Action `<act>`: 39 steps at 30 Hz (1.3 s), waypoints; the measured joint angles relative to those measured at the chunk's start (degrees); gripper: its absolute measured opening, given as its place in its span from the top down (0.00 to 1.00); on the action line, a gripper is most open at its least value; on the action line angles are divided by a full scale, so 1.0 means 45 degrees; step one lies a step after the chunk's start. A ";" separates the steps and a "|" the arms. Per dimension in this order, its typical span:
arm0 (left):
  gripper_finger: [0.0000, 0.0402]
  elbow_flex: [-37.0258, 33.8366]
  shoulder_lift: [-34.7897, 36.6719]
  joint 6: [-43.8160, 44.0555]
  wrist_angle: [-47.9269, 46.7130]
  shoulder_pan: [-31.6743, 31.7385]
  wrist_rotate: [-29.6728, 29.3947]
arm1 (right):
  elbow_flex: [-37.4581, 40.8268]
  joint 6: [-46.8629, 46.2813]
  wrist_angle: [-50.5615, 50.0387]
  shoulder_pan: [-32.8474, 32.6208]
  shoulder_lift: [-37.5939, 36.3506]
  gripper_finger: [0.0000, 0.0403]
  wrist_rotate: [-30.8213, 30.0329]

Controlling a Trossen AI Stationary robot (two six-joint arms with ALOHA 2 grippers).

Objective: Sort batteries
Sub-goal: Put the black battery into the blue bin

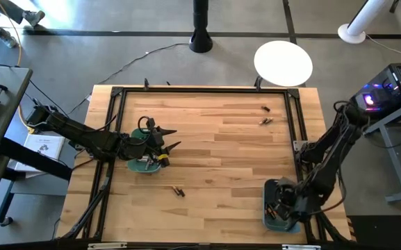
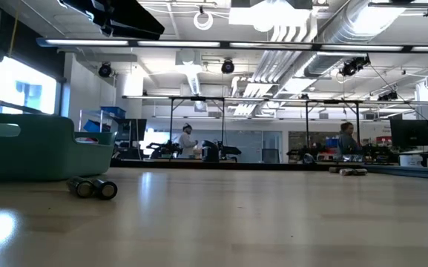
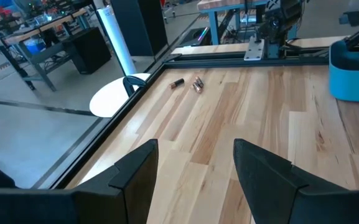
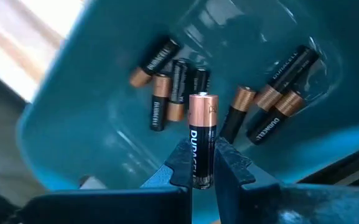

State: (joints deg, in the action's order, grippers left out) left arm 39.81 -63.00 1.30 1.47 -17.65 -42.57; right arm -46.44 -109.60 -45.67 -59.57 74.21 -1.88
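My right gripper (image 4: 203, 163) is down in the teal bin (image 1: 273, 221) at the table's near right corner, shut on a dark battery with a copper end (image 4: 203, 134). Several more dark-and-copper batteries (image 4: 167, 87) lie on this bin's floor. My left gripper (image 1: 171, 137) hangs open above the left teal bin (image 1: 139, 165), touching nothing; in the left wrist view its fingers (image 3: 195, 149) stand apart over bare wood. Loose batteries lie on the table near the middle (image 1: 178, 190) and toward the far right (image 1: 265, 115). My right gripper pinches the battery between its two fingers (image 4: 232, 167) by the dark lower half (image 4: 202, 155), the battery lying along the fingers. Its copper end (image 4: 203, 106) sticks out past the fingertips toward the bin floor. The gripper comes from above, pointing down into the bin.
A black frame rail (image 1: 200, 89) runs around the wooden table. A white round disc (image 1: 283, 62) sits beyond the far edge. In the low view two batteries (image 2: 93, 188) lie beside the left bin (image 2: 35, 144). People stand in the room behind the table.
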 joint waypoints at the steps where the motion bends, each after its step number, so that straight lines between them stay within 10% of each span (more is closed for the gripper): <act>1: 0.50 0.0000 0.0000 0.0000 0.0001 0.0000 0.0000 | 0.0000 0.0015 0.0004 0.0025 0.0151 0.96 0.0071; 32: 0.50 0.0000 0.0000 0.0005 0.0026 -0.0005 0.0000 | -0.0923 0.3382 -0.1744 0.2588 0.0244 0.80 0.2415; 39: 0.50 0.0000 0.0000 0.0005 0.0030 0.0000 0.0000 | -0.2994 0.6885 -0.4925 0.4043 -0.1061 0.79 -0.3084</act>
State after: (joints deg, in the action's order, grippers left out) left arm 39.81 -63.00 1.32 1.61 -17.65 -42.57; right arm -59.91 -78.62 -67.83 -41.38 69.44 -15.76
